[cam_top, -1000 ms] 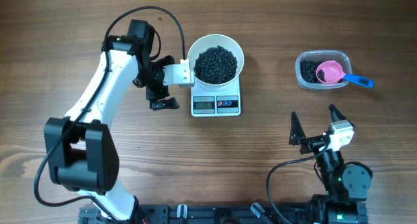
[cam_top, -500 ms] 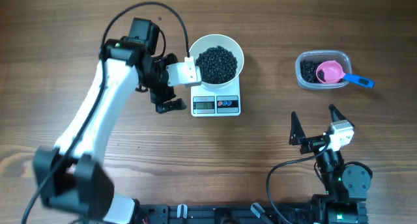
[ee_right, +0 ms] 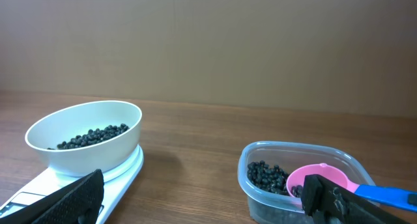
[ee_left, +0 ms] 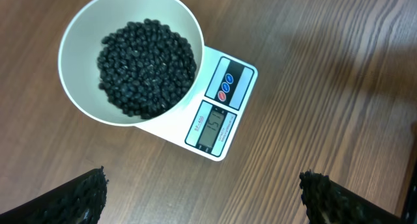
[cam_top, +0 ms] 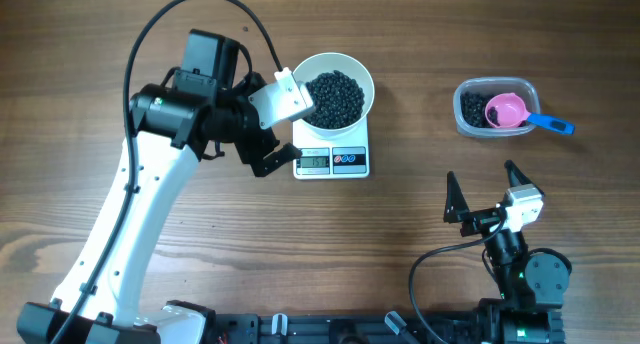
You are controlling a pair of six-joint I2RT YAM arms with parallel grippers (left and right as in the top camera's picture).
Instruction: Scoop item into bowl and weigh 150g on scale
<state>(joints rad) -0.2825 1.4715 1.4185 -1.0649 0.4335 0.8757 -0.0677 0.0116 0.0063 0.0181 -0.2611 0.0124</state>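
Beans (cam_top: 333, 96), tiny, round and black, heap in the glossy white bowl (cam_top: 362, 76) atop the scale (cam_top: 333, 162). Left gripper (cam_top: 265, 144) gapes wide just left of the scale; right gripper (cam_top: 481, 176) gapes wide, well right of it.

Bowl on scale, tub off to the right.
The bowl (cam_top: 355, 66) sits on the rear of the scale (cam_top: 350, 161) with beans (cam_top: 332, 97) inside. Well apart to its right on the tabletop (cam_top: 300, 254), a tub (cam_top: 495, 82) holds more beans and a scoop (cam_top: 505, 111).
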